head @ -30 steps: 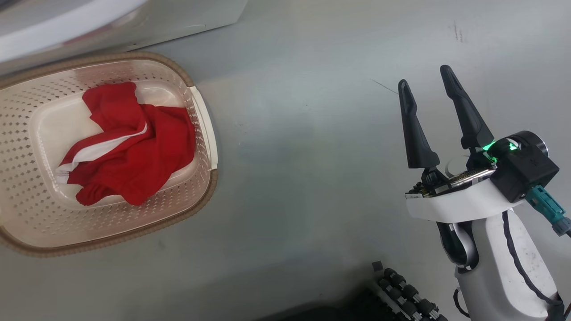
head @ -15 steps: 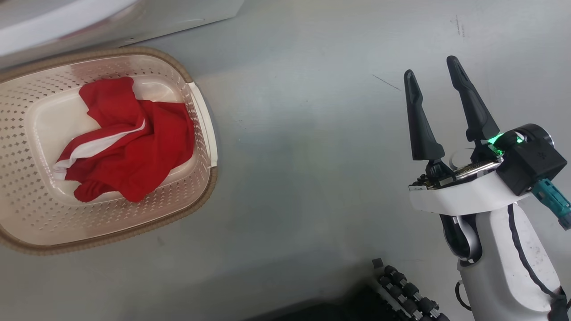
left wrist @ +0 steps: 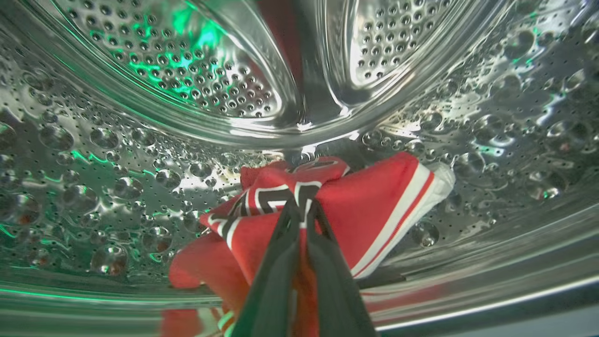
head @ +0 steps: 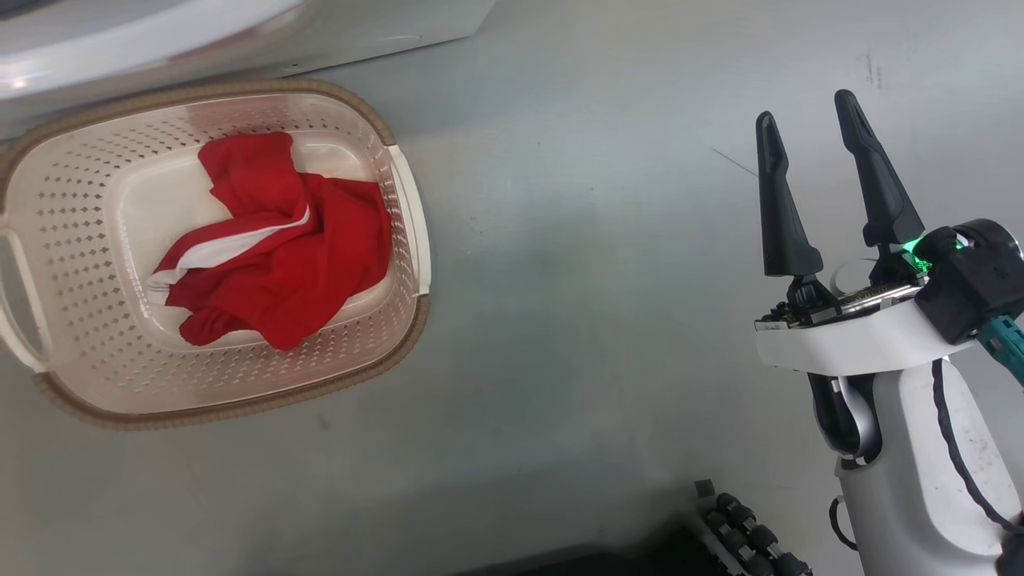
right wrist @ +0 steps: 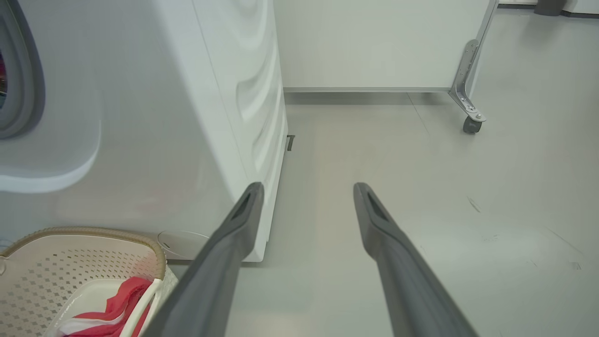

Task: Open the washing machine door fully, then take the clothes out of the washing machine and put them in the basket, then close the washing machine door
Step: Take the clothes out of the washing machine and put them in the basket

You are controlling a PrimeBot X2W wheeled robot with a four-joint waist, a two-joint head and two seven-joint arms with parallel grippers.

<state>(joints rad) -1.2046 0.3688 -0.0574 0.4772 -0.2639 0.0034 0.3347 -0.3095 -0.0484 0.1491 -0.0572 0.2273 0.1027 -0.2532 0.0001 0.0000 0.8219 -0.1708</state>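
Left gripper [left wrist: 302, 206]: lower centre, clamped on red garment [left wrist: 374, 201] inside steel drum [left wrist: 187, 70]. Right gripper [head: 806, 112]: right side, spread wide, empty. Basket [head: 88, 240]: upper left, holding red clothes [head: 304, 264].

The right gripper [right wrist: 307, 187] pointed along the grey floor [right wrist: 468, 196], its two dark fingers [right wrist: 220, 262] spread wide apart. To their left stood the white washing machine [right wrist: 220, 93], with its grey door seal [right wrist: 28, 93] at the far left. In front of the machine, the basket [right wrist: 89, 232] held red and white clothes [right wrist: 122, 302]. A castor [right wrist: 469, 124] stood farther off, near a white panel [right wrist: 374, 42].
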